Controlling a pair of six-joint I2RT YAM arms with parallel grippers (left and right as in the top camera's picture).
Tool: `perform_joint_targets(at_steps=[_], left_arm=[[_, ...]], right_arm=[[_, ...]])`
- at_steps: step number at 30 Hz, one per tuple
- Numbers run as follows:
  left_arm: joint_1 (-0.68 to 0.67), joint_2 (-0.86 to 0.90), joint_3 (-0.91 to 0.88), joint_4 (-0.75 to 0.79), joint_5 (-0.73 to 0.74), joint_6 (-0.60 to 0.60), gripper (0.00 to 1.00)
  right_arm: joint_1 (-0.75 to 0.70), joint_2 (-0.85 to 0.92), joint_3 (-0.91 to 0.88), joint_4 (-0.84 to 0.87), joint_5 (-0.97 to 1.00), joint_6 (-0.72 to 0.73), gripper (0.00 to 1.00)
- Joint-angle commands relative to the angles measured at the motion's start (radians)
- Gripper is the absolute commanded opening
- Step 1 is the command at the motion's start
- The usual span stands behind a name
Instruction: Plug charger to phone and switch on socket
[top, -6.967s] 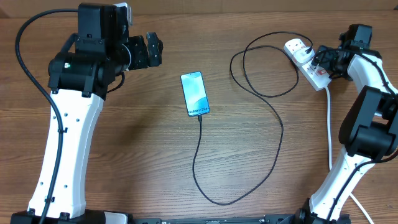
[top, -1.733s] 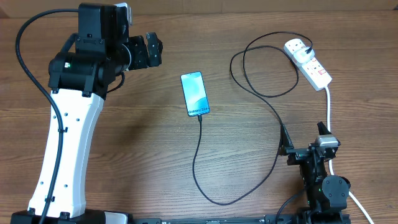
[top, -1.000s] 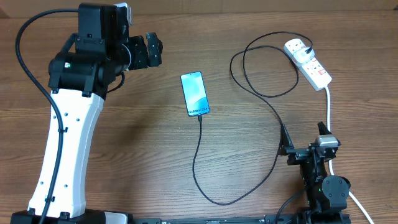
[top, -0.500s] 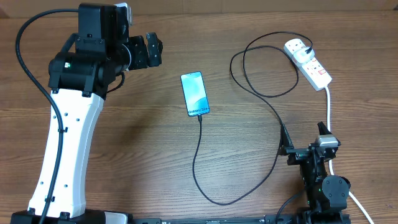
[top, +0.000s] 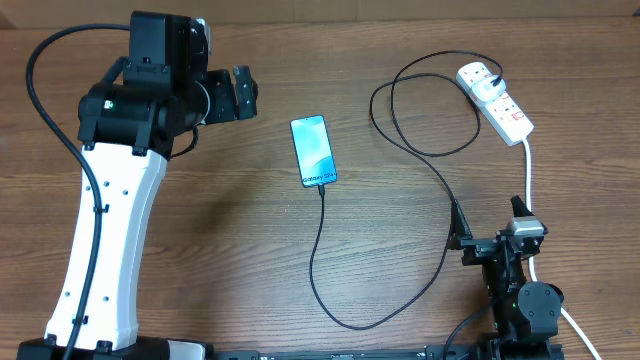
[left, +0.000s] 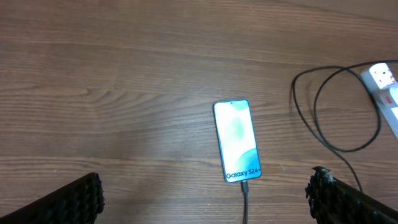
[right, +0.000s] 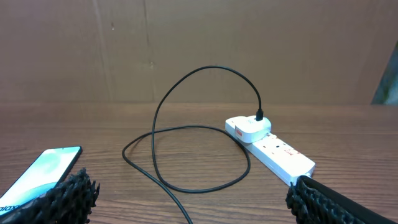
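Observation:
The phone (top: 313, 150) lies screen-up in the middle of the table, its cyan screen lit, and shows in the left wrist view (left: 236, 140) and right wrist view (right: 40, 171). The black charger cable (top: 330, 300) has its tip in the phone's near end (left: 244, 185). It loops across the table to a white adapter (right: 247, 127) seated in the white socket (top: 505, 108). My left gripper (top: 247, 93) is open and empty, high and left of the phone. My right gripper (top: 488, 228) is open and empty, low at the near right, facing the socket (right: 280, 155).
The socket's thick white cord (top: 529, 190) runs down the right side, past my folded right arm. The cable's loose loops (top: 420, 110) lie between the phone and the socket. A brown wall (right: 199, 43) stands behind the table.
My right arm has left the socket and folded back to the near right edge. My left gripper has shifted slightly in the last half second. Phone, cable and socket have not moved.

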Motion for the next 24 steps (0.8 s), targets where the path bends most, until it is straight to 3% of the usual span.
perform_joint_targets(at_steps=[1,10,17,24], left_arm=[[-0.002,-0.066,-0.074,0.013,-0.042,0.004,1.00],[-0.001,-0.268,-0.467,0.309,-0.069,0.054,1.00],[0.000,-0.415,-0.593,0.291,-0.091,0.079,1.00],[0.034,-0.578,-0.705,0.314,-0.088,0.191,1.00]], right_arm=[[-0.006,-0.012,-0.010,0.006,0.010,-0.005,1.00],[-0.006,-0.012,-0.010,0.006,0.010,-0.005,1.00],[-0.006,-0.012,-0.010,0.006,0.009,-0.005,1.00],[-0.006,-0.012,-0.010,0.006,0.010,-0.005,1.00]])
